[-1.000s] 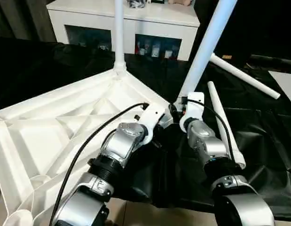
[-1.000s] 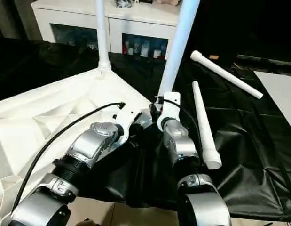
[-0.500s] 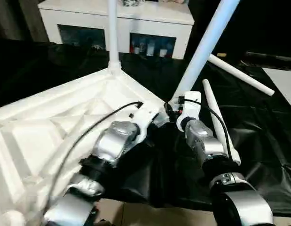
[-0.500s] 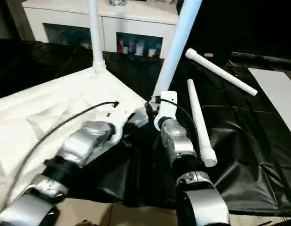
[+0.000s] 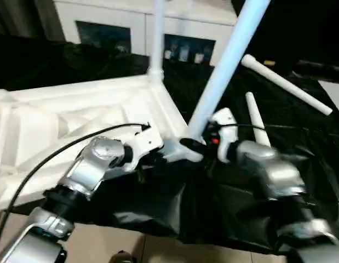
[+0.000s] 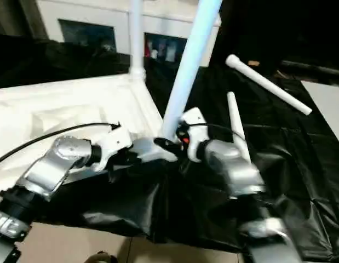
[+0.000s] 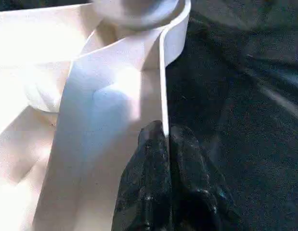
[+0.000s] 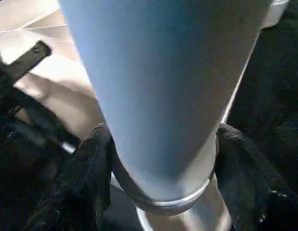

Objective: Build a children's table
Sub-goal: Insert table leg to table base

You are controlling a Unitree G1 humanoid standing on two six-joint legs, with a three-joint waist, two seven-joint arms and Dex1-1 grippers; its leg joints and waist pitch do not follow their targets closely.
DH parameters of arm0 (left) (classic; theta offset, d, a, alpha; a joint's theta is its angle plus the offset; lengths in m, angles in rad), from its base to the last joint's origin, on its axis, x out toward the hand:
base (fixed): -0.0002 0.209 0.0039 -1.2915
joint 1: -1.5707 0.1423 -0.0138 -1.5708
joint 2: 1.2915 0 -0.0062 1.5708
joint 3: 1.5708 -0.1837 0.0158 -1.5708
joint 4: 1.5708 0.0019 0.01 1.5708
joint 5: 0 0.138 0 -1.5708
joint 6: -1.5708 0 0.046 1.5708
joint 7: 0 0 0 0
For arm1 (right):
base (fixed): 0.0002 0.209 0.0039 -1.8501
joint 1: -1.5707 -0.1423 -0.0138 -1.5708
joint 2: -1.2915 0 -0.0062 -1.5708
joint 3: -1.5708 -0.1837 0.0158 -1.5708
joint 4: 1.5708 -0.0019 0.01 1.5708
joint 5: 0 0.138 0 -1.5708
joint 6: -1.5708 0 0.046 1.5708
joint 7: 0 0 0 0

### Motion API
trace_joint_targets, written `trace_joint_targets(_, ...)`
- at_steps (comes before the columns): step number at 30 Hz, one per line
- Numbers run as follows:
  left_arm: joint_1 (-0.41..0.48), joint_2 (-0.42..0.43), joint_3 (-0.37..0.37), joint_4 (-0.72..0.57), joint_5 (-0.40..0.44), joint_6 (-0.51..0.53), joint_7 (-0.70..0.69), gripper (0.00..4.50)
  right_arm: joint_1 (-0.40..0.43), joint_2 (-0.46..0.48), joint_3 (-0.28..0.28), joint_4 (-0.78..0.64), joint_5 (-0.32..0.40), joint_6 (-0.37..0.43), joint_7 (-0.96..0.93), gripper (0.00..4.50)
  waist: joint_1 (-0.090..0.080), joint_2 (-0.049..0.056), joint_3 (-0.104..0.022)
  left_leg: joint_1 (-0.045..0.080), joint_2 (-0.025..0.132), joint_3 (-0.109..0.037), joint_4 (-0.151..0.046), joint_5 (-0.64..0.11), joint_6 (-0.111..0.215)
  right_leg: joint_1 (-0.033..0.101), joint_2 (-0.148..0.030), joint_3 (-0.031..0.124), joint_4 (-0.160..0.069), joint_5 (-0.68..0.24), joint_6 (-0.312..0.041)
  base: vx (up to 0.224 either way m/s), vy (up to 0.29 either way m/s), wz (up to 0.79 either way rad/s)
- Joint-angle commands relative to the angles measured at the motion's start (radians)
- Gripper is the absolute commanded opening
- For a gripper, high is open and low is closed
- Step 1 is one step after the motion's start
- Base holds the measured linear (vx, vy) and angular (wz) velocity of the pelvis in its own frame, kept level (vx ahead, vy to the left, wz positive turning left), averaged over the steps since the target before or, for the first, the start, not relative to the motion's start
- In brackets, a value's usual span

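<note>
Left eye view: ribbed white children's table (image 5: pixel 76 118) inverted, legs up.

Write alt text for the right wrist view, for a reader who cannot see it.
The right gripper has its two black fingers closed around the thick base of a white table leg, which rises toward the camera. Behind it lies the pale tiled floor, with black cloth alongside.
</note>
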Motion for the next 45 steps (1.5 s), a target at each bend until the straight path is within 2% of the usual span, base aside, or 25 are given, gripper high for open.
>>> trace_joint_targets(1, -0.014, 0.000, -0.001, -0.041, -0.004, -0.045, -0.011, 0.00, 0.009, -0.021, -0.003, -0.046, 0.018, 0.028, 0.028, 2.69, -0.001, 0.006, -0.067, 0.026, 0.038, -0.005, -0.072, -0.139, 0.020, 0.051, -0.054, 0.044, -0.054, 0.017, -0.227, 0.000, 0.000, 0.00)
trace_joint_targets(2, -0.017, -0.010, 0.027, -0.033, -0.024, -0.046, -0.003, 0.00, 0.013, -0.033, -0.009, -0.061, 0.025, 0.038, 0.034, 2.69, -0.002, 0.005, -0.067, 0.026, 0.037, -0.005, -0.073, -0.146, 0.015, 0.052, -0.054, 0.044, -0.056, 0.001, -0.224, 0.000, 0.000, 0.00)
trace_joint_targets(3, -0.021, -0.019, 0.054, -0.026, -0.044, -0.045, 0.004, 0.27, 0.016, -0.042, -0.015, -0.073, 0.032, 0.049, 0.038, 2.69, 0.000, 0.004, -0.067, 0.026, 0.037, -0.004, -0.071, -0.159, 0.006, 0.051, -0.056, 0.045, -0.058, -0.026, -0.222, 0.000, 0.000, 0.00)
trace_joint_targets(6, -0.025, -0.031, 0.096, -0.035, -0.092, -0.021, -0.003, 0.58, 0.022, -0.052, -0.020, -0.094, 0.042, 0.066, 0.045, 2.69, 0.001, 0.004, -0.068, 0.025, 0.038, -0.005, -0.071, -0.153, -0.001, 0.052, -0.057, 0.044, -0.055, -0.017, -0.233, 0.000, 0.000, 0.00)
trace_joint_targets(7, -0.040, -0.057, 0.186, -0.075, -0.201, 0.039, -0.011, 0.63, 0.028, -0.059, -0.018, -0.120, 0.053, 0.087, 0.054, 2.69, -0.001, 0.005, -0.069, 0.025, 0.037, -0.004, -0.070, -0.148, -0.006, 0.053, -0.055, 0.044, -0.051, -0.001, -0.242, 0.000, 0.000, 0.00)
trace_joint_targets(8, -0.041, -0.058, 0.190, -0.077, -0.206, 0.041, -0.012, 0.68, 0.028, -0.060, -0.018, -0.122, 0.054, 0.088, 0.054, 2.69, 0.002, 0.004, -0.069, 0.025, 0.037, -0.005, -0.070, -0.144, -0.005, 0.053, -0.056, 0.043, -0.050, 0.008, -0.249, 0.000, 0.000, 0.00)
trace_joint_targets(9, -0.059, -0.079, 0.268, -0.107, -0.310, 0.102, -0.019, 0.77, 0.034, -0.067, -0.014, -0.152, 0.064, 0.116, 0.065, 2.69, 0.003, 0.000, -0.070, 0.025, 0.035, -0.003, -0.067, -0.134, 0.002, 0.055, -0.055, 0.042, -0.048, 0.024, -0.259, 0.000, 0.000, 0.00)
trace_joint_targets(12, -0.084, -0.103, 0.340, -0.140, -0.421, 0.178, -0.029, 1.08, 0.039, -0.077, 0.001, -0.177, 0.072, 0.140, 0.086, 2.69, 0.001, 0.000, -0.067, 0.025, 0.034, -0.003, -0.067, -0.144, 0.009, 0.052, -0.053, 0.043, -0.052, -0.005, -0.256, 0.000, 0.000, 0.00)
trace_joint_targets(13, -0.091, -0.112, 0.356, -0.154, -0.455, 0.206, -0.034, 1.14, 0.040, -0.080, 0.010, -0.183, 0.074, 0.147, 0.094, 2.69, 0.000, -0.009, -0.067, 0.024, 0.034, -0.002, -0.066, -0.139, 0.010, 0.054, -0.053, 0.042, -0.051, -0.008, -0.256, 0.000, 0.000, 0.00)
trace_joint_targets(14, -0.096, -0.126, 0.364, -0.171, -0.483, 0.227, -0.034, 1.14, 0.043, -0.085, 0.021, -0.194, 0.079, 0.156, 0.107, 2.69, 0.001, -0.005, -0.066, 0.023, 0.034, -0.002, -0.066, -0.135, 0.015, 0.054, -0.054, 0.043, -0.052, -0.016, -0.255, 0.000, 0.000, 0.00)
trace_joint_targets(15, -0.097, -0.132, 0.364, -0.178, -0.493, 0.236, -0.034, 1.33, 0.044, -0.087, 0.027, -0.199, 0.081, 0.159, 0.112, 2.69, 0.001, -0.005, -0.066, 0.023, 0.034, -0.002, -0.066, -0.135, 0.015, 0.054, -0.054, 0.043, -0.052, -0.016, -0.255, 0.000, 0.000, 0.00)
trace_joint_targets(16, -0.096, -0.141, 0.361, -0.193, -0.510, 0.256, -0.039, 1.33, 0.046, -0.088, 0.034, -0.207, 0.085, 0.164, 0.118, 2.69, 0.001, -0.009, -0.066, 0.023, 0.034, -0.002, -0.064, -0.124, 0.021, 0.053, -0.052, 0.044, -0.053, -0.014, -0.247, 0.000, 0.000, 0.00)
trace_joint_targets(18, -0.089, -0.160, 0.349, -0.223, -0.532, 0.284, -0.039, 1.49, 0.049, -0.088, 0.045, -0.222, 0.090, 0.178, 0.122, 2.69, 0.002, -0.007, -0.067, 0.023, 0.035, -0.003, -0.064, -0.117, 0.022, 0.054, -0.053, 0.044, -0.053, -0.016, -0.241, 0.000, 0.000, 0.00)
trace_joint_targets(21, -0.076, -0.212, 0.301, -0.261, -0.544, 0.321, -0.011, 1.76, 0.058, -0.087, 0.072, -0.262, 0.097, 0.207, 0.141, 2.69, 0.005, -0.008, -0.067, 0.025, 0.037, -0.003, -0.063, -0.110, 0.023, 0.054, -0.052, 0.044, -0.053, -0.005, -0.237, 0.000, 0.000, 0.00)
trace_joint_targets(23, -0.076, -0.222, 0.297, -0.265, -0.553, 0.332, -0.006, 1.84, 0.061, -0.087, 0.077, -0.270, 0.099, 0.213, 0.142, 2.69, 0.007, -0.010, -0.067, 0.022, 0.034, -0.003, -0.063, -0.114, 0.022, 0.056, -0.053, 0.044, -0.055, -0.013, -0.233, 0.000, 0.000, 0.00)
trace_joint_targets(26, -0.080, -0.256, 0.288, -0.280, -0.579, 0.361, 0.015, 2.20, 0.068, -0.088, 0.094, -0.288, 0.098, 0.223, 0.144, 2.69, 0.005, -0.009, -0.066, 0.022, 0.034, -0.003, -0.064, -0.128, 0.012, 0.057, -0.052, 0.044, -0.058, -0.041, -0.220, 0.000, 0.000, 0.00)
trace_joint_targets(29, -0.085, -0.286, 0.292, -0.300, -0.611, 0.396, 0.028, 2.35, 0.073, -0.087, 0.103, -0.296, 0.097, 0.229, 0.140, 2.69, 0.005, -0.009, -0.069, 0.022, 0.035, -0.004, -0.062, -0.114, 0.009, 0.058, -0.052, 0.044, -0.054, -0.013, -0.225, 0.000, 0.000, 0.00)
trace_joint_targets(31, -0.084, -0.289, 0.277, -0.310, -0.605, 0.405, 0.027, 2.70, 0.075, -0.089, 0.110, -0.298, 0.093, 0.232, 0.141, 2.69, 0.004, -0.010, -0.068, 0.022, 0.033, -0.004, -0.061, -0.110, 0.017, 0.059, -0.050, 0.043, -0.056, -0.006, -0.223, 0.000, 0.000, 0.00)
trace_joint_targets(34, -0.077, -0.289, 0.240, -0.302, -0.555, 0.364, 0.043, 2.82, 0.077, -0.095, 0.124, -0.304, 0.085, 0.230, 0.144, 2.69, 0.004, -0.009, -0.068, 0.023, 0.033, -0.004, -0.061, -0.111, 0.019, 0.058, -0.050, 0.044, -0.057, -0.012, -0.219, 0.000, 0.000, 0.00)
trace_joint_targets(37, -0.072, -0.290, 0.235, -0.300, -0.545, 0.358, 0.053, 3.21, 0.078, -0.096, 0.126, -0.308, 0.083, 0.231, 0.142, 2.69, 0.003, -0.007, -0.069, 0.022, 0.035, -0.006, -0.061, -0.107, 0.015, 0.059, -0.050, 0.044, -0.055, 0.000, -0.217, 0.000, 0.000, 0.00)
trace_joint_targets(38, -0.072, -0.290, 0.237, -0.303, -0.546, 0.361, 0.057, 3.21, 0.079, -0.095, 0.125, -0.309, 0.084, 0.232, 0.140, 2.69, 0.004, -0.008, -0.069, 0.023, 0.034, -0.005, -0.061, -0.110, 0.015, 0.058, -0.050, 0.044, -0.056, 0.000, -0.217, 0.000, 0.000, 0.00)
trace_joint_targets(39, -0.070, -0.282, 0.236, -0.307, -0.548, 0.367, 0.050, 2.79, 0.079, -0.096, 0.124, -0.310, 0.084, 0.232, 0.139, 2.69, 0.005, -0.008, -0.069, 0.023, 0.034, -0.005, -0.061, -0.110, 0.015, 0.059, -0.050, 0.044, -0.055, -0.002, -0.219, 0.000, 0.000, 0.00)
trace_joint_targets(44, -0.070, -0.274, 0.247, -0.310, -0.558, 0.378, 0.052, 2.82, 0.080, -0.100, 0.125, -0.311, 0.089, 0.232, 0.135, 2.69, 0.004, -0.007, -0.070, 0.024, 0.034, -0.006, -0.060, -0.103, 0.012, 0.059, -0.049, 0.043, -0.053, 0.010, -0.221, 0.000, 0.000, 0.00)
trace_joint_targets(45, -0.076, -0.281, 0.260, -0.297, -0.556, 0.370, 0.071, 2.38, 0.080, -0.102, 0.125, -0.310, 0.088, 0.229, 0.135, 2.69, 0.004, -0.009, -0.070, 0.023, 0.033, -0.005, -0.060, -0.105, 0.013, 0.059, -0.049, 0.043, -0.053, 0.010, -0.222, 0.000, 0.000, 0.00)
